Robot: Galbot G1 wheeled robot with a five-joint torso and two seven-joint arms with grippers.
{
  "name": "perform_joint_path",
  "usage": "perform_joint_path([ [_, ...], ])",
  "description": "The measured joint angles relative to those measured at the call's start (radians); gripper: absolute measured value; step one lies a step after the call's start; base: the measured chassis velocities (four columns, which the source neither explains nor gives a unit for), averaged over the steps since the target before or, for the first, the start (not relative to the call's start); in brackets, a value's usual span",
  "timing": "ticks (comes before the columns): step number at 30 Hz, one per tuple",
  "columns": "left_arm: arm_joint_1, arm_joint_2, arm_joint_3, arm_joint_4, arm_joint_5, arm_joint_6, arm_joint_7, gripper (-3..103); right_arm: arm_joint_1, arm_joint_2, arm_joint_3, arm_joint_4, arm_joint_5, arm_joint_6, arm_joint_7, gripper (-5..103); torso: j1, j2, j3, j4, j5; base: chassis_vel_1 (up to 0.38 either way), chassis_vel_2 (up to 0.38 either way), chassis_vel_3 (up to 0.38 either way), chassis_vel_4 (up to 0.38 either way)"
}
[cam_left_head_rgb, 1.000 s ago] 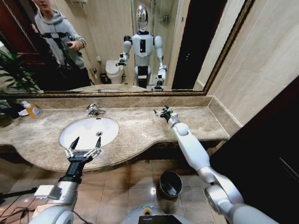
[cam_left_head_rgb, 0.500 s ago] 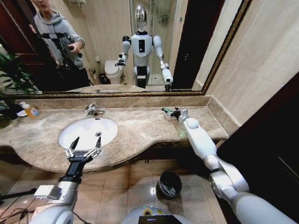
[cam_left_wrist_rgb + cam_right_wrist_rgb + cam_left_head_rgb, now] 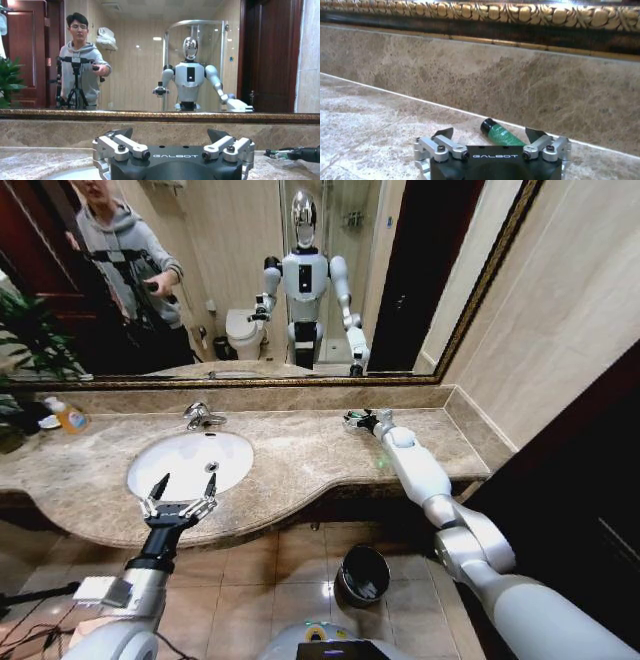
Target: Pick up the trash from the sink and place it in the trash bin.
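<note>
Two end effectors open, right end effector (image 3: 352,418) shifted slightly left around green tube (image 3: 501,135), left end effector (image 3: 183,488) unmoved.

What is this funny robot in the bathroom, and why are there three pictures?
It is a robot on wheels with two arms, and you see it reflected in the mirror. One picture comes from a camera on its head, looking down at the marble counter and the white sink. The other two come from cameras on its wrists. The left gripper hovers open over the sink's front edge, holding nothing. The right gripper is open near the back wall, with a small green tube lying on the counter between its fingers. An orange bottle stands at the far left. The trash bin sits on the floor.
</note>
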Motion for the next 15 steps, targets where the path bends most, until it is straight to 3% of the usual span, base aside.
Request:
perform_joint_path([
  [4, 0.000, 0.000, 0.000, 0.000, 0.000, 0.000, 0.000, 100, 0.003, 0.002, 0.000, -0.012, -0.009, 0.000, -0.002, 85, 0.000, 0.000, 0.000, -0.0002, 0.0000, 0.000, 0.000, 0.000, 0.000],
  [11, 0.000, 0.000, 0.000, 0.000, 0.000, 0.000, 0.000, 100, -0.013, 0.000, -0.003, 0.002, -0.013, 0.007, 0.000, 52, 0.000, 0.000, 0.000, -0.0003, -0.0002, 0.000, 0.000, 0.000, 0.000],
  [13, 0.000, 0.000, 0.000, 0.000, 0.000, 0.000, 0.000, 100, -0.016, 0.000, -0.003, 0.006, -0.013, 0.008, 0.000, 52, 0.000, 0.000, 0.000, -0.0002, -0.0001, 0.000, 0.000, 0.000, 0.000],
  [15, 0.000, 0.000, 0.000, 0.000, 0.000, 0.000, 0.000, 100, -0.024, 0.000, -0.003, 0.014, -0.013, 0.009, 0.001, 42, 0.000, 0.000, 0.000, -0.0003, -0.0002, 0.000, 0.000, 0.000, 0.000],
])
